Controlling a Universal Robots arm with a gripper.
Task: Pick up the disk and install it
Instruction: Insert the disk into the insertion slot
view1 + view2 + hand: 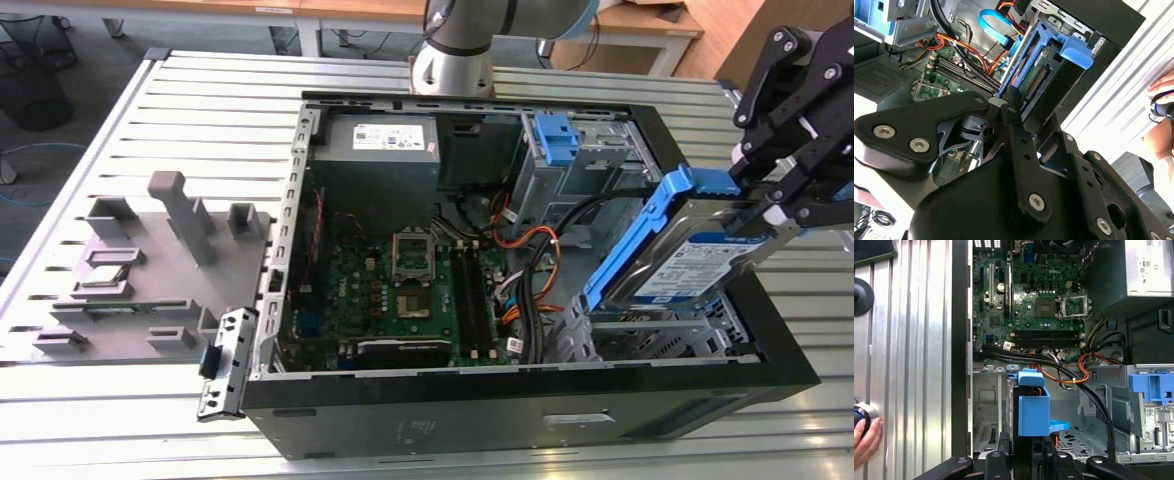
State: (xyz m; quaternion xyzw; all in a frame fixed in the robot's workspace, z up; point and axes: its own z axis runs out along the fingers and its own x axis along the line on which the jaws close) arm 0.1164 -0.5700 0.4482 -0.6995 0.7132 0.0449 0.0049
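Observation:
The disk [687, 262], a silver drive with a white-and-blue label in a blue plastic bracket, hangs tilted on edge over the metal drive cage [654, 335] at the corner of the open computer case nearest the exterior view's right. My black gripper [763, 212] is shut on its upper end. In the second wrist view the fingers [1014, 102] clamp the disk [1046, 60] by its connector end. In the first wrist view the disk's blue bracket [1033, 407] stands just beyond the gripper [1026, 460], above the cage [986, 400].
Inside the case lie the motherboard [400, 285], loose orange and black cables [534, 250], a grey power supply [378, 140] and another blue bracket [554, 140] in the far bay. A grey fixture [147, 260] sits left of the case. A person's hand [864, 435] rests on the slatted table.

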